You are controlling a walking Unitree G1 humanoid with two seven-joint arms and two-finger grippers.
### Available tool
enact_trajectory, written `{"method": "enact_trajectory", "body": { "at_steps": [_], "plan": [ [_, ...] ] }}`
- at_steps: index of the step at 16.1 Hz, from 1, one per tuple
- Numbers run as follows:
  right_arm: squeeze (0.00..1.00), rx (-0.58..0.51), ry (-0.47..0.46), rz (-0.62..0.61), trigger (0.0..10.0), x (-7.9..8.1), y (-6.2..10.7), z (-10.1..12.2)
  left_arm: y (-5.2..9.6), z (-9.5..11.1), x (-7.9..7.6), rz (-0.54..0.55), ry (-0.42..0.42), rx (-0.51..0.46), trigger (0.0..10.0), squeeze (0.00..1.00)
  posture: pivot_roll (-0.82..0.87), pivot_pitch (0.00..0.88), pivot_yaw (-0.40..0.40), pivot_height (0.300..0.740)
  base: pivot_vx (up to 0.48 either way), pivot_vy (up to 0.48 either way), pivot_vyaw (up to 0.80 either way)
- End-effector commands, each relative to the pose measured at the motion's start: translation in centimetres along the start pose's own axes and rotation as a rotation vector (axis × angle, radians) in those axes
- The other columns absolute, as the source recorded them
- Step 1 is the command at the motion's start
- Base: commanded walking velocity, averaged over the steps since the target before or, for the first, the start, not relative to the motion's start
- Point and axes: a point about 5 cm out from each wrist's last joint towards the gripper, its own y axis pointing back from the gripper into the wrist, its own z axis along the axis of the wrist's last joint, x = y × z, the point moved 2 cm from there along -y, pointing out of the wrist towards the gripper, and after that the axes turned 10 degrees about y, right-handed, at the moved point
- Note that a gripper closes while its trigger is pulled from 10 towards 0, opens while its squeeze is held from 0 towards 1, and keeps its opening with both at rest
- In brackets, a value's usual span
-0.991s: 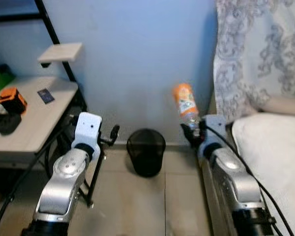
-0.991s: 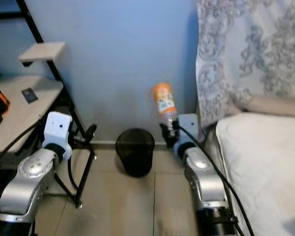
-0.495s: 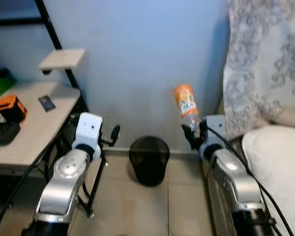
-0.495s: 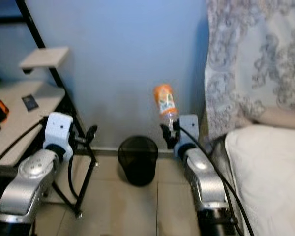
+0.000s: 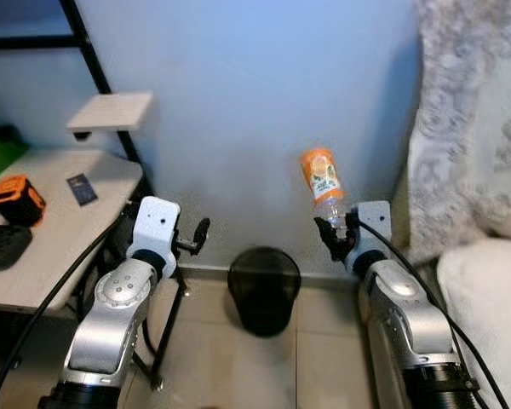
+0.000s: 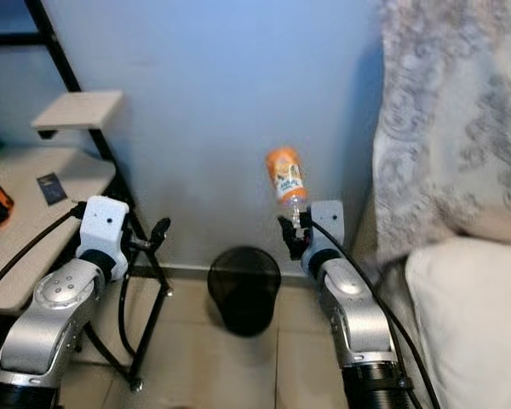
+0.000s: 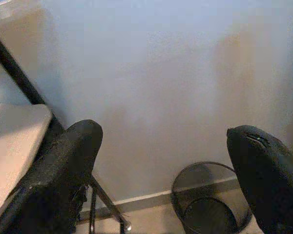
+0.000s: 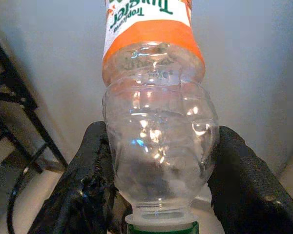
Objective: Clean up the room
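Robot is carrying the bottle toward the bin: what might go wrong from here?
The right hand pinches the empty bottle only near its neck, so it may slip or swing. The bottle sits to the right of the black bin, not above it, so releasing now would likely miss.

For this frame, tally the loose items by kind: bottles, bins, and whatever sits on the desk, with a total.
Bottles: 1, the orange-label bottle, held in the right claw
Bins: 1, the black mesh bin on the floor
Desk items: at least 4, orange-and-black device, dark card, black object, green object
Total: at least 6
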Motion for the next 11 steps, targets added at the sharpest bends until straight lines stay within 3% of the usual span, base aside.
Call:
{"method": "enact_trajectory", "body": {
  "at_steps": [1, 11],
  "plan": [
    [0.0, -0.015, 0.001, 0.031, 10.0, 1.0, -0.2, 0.4, 0.1, 0.4, 0.8, 0.023, -0.019, -0.012, 10.0, 0.0, -0.05, 0.0, 0.071, 0.74, 0.334, 0.0, 0.0],
    [0.0, 0.039, 0.053, 0.037, 10.0, 0.3, -0.2, -0.8, 0.6, 0.1, 0.5, -0.001, -0.022, 0.001, 10.0, 0.0, -0.04, 0.0, 0.055, 0.74, 0.333, 0.0, 0.0]
  ]
}}
